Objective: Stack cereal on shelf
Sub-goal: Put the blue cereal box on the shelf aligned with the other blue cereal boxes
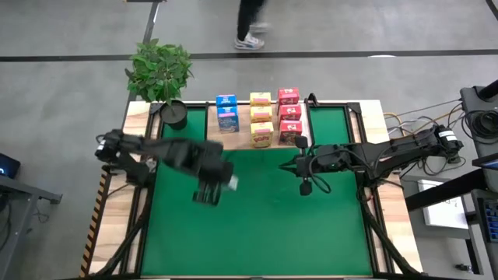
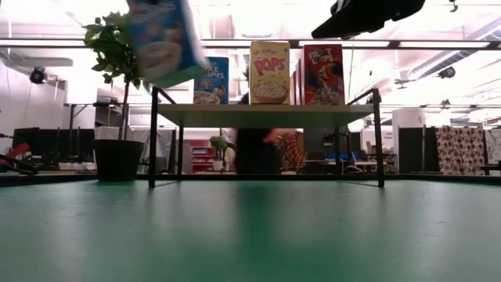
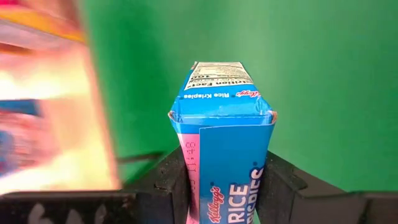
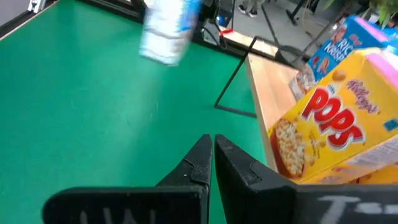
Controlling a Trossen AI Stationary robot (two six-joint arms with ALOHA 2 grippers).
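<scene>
The left gripper (image 1: 210, 189) clamps a blue cereal box (image 3: 222, 149) above the green mat, carrying it toward the shelf (image 2: 266, 115), probably to the front of the blue row; the right gripper (image 4: 212, 163) waits, pinched together.

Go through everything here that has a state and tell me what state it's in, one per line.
Left gripper: shut on a blue box, held above the green mat.
Right gripper: shut, empty, near the shelf.
Blue box: lifted, clear of the mat.
Shelf: upright, holding blue, yellow and red boxes in rows.
Plant: upright in its pot.
</scene>
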